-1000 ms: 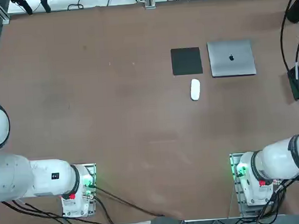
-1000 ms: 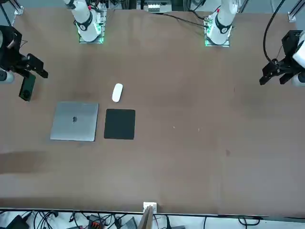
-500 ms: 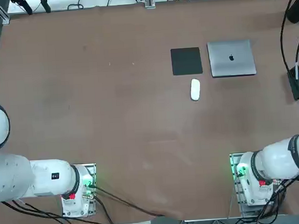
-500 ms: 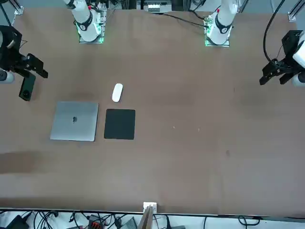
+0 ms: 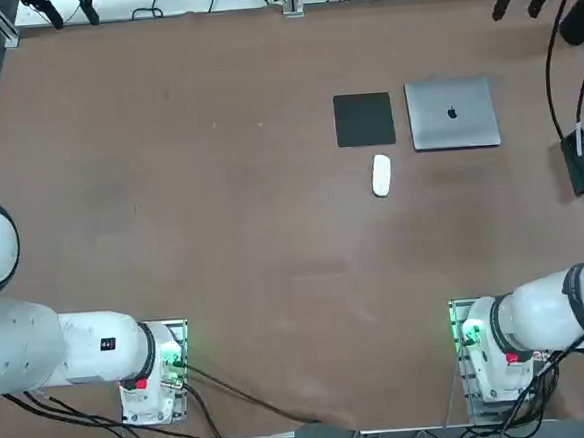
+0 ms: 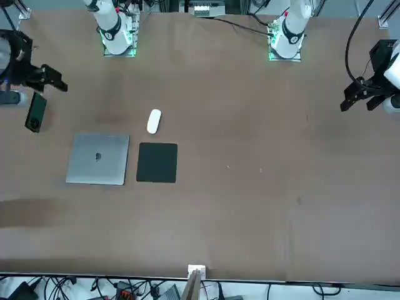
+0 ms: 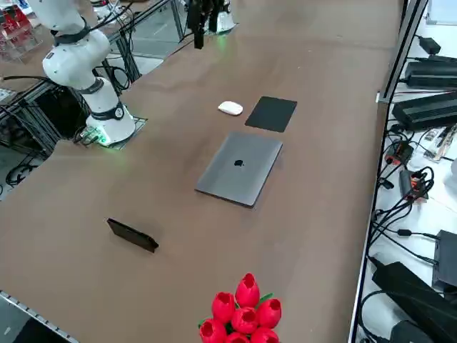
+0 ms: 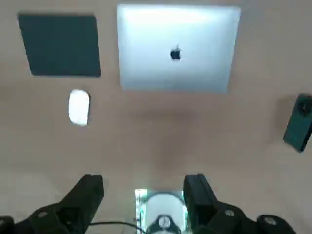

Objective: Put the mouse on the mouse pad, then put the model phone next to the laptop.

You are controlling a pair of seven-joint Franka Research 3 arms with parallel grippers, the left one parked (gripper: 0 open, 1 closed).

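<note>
right gripper: fingers spread, nothing between them; held high above the table's right side, looking down on the layout.
top view: mouse lies on bare table just near of the mouse pad; laptop is just right of the pad; model phone is at the right edge, well apart from the laptop.
front view: gripper hangs beside the phone, not touching it; mouse is off the pad.
right side view: phone lies alone near the camera, laptop further in.
right wrist view: mouse, pad, laptop and phone all in sight.
progress: neither step done; mouse first, phone after.
vs earlier: arm has shifted a little at the right edge; objects unmoved.
</note>
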